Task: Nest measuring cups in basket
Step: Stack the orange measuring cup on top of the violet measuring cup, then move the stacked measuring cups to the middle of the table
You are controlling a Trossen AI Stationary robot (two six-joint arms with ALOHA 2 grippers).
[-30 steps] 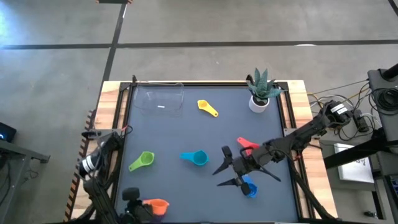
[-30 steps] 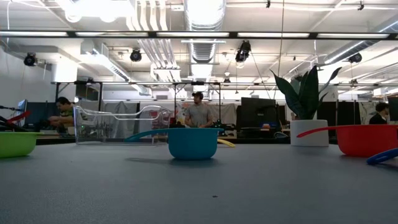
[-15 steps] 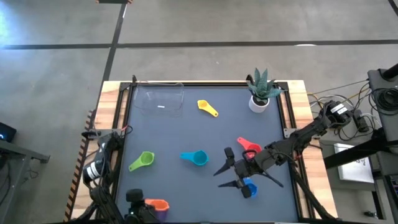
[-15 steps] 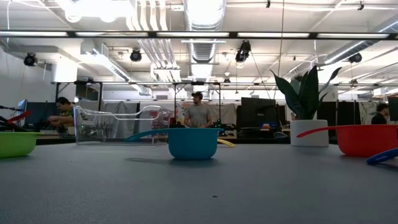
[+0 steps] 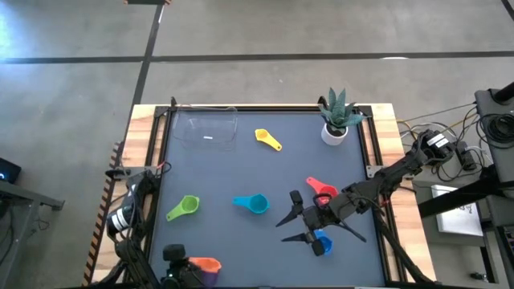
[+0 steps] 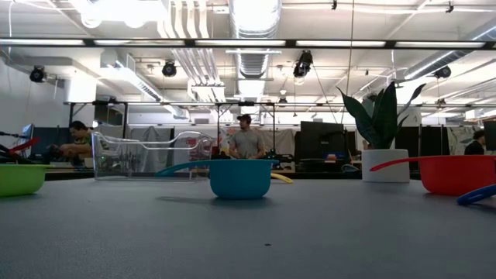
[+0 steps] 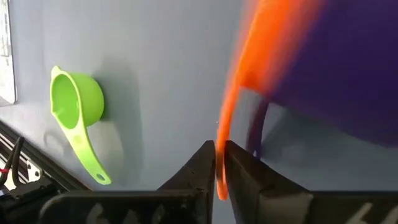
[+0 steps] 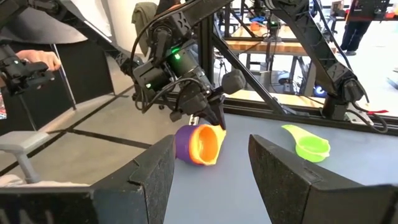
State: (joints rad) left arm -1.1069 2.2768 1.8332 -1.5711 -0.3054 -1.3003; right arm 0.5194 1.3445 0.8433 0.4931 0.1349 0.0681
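while the small orange plastic measuring cup [image 8: 204, 144], already nested in the purple plastic measuring cup [image 8: 182, 143], is pinched by its handle in the left gripper [image 7: 219, 163] at the table's [image 5: 241, 160] near left corner, a pick-up is judged under way. next, carriage to the clear rectangular plastic basket [image 5: 206, 128], at the far left, is called for. the right gripper [image 5: 294, 217] hangs spread wide beside the blue plastic measuring cup [image 5: 322, 244].

Left end effector [image 8: 208, 118]: fingers pinched together, tilted low.
Right end effector [image 5: 291, 217]: fingers spread wide, arm outstretched behind.
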